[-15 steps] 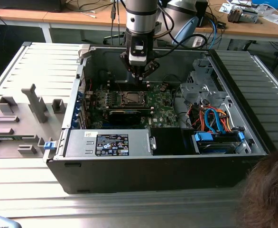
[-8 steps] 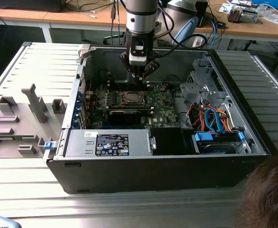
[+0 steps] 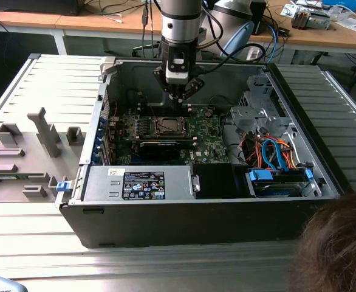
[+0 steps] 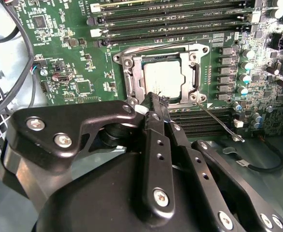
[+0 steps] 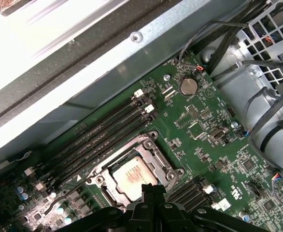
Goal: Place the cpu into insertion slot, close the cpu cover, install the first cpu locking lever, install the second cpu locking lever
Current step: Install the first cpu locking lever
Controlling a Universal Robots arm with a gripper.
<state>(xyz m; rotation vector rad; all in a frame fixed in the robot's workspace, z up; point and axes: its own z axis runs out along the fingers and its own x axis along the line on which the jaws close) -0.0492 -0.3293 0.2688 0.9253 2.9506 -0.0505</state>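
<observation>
CPU: the cpu [image 4: 164, 79] sits silvery and flat in the insertion slot [image 5: 113, 186] on the green motherboard [image 4: 78, 58], seen in both wrist views
Cover: the cpu cover [image 4: 134, 72] lies down around the chip, framing it
Lever: a thin wire lever [image 4: 219, 123] angles away from one socket corner
Gripper: the gripper [image 4: 156, 99] hovers just above the socket's edge, fingers pressed together, holding nothing
Case: the open computer case [image 3: 324, 164] lies on a ribbed metal table [image 3: 38, 225]

Silvery-grey cpu [image 4: 163, 78] inside a dark-grey cpu cover [image 4: 133, 77], on a green circuit board [image 4: 78, 63]; black claw [image 4: 153, 101]; blue cables [image 3: 275, 152].
</observation>
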